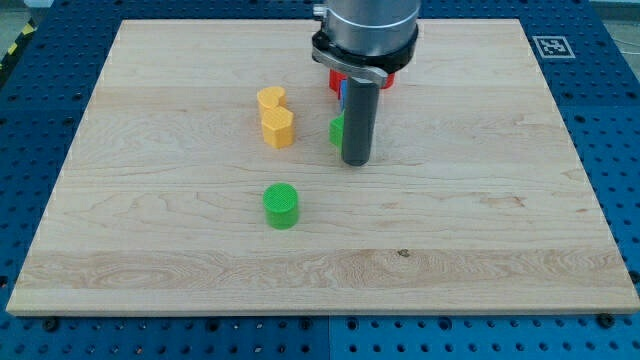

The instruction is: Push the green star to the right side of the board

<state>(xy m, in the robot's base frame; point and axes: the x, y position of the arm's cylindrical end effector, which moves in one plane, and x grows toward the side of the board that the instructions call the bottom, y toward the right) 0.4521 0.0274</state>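
A green block (337, 130), mostly hidden behind my rod, shows only a small edge; its shape cannot be made out, so I cannot tell that it is the star. My tip (356, 160) rests on the board just right of and in front of that green edge, touching or nearly touching it. A green cylinder (281, 206) stands lower left of the tip, well apart from it.
A yellow heart (270, 98) and a yellow hexagon (278, 127) sit together left of the rod. A red block (336, 79) and a blue block (342, 93) are partly hidden behind the arm's head. The wooden board (480, 200) has a marker tag (551, 46) beyond its top-right corner.
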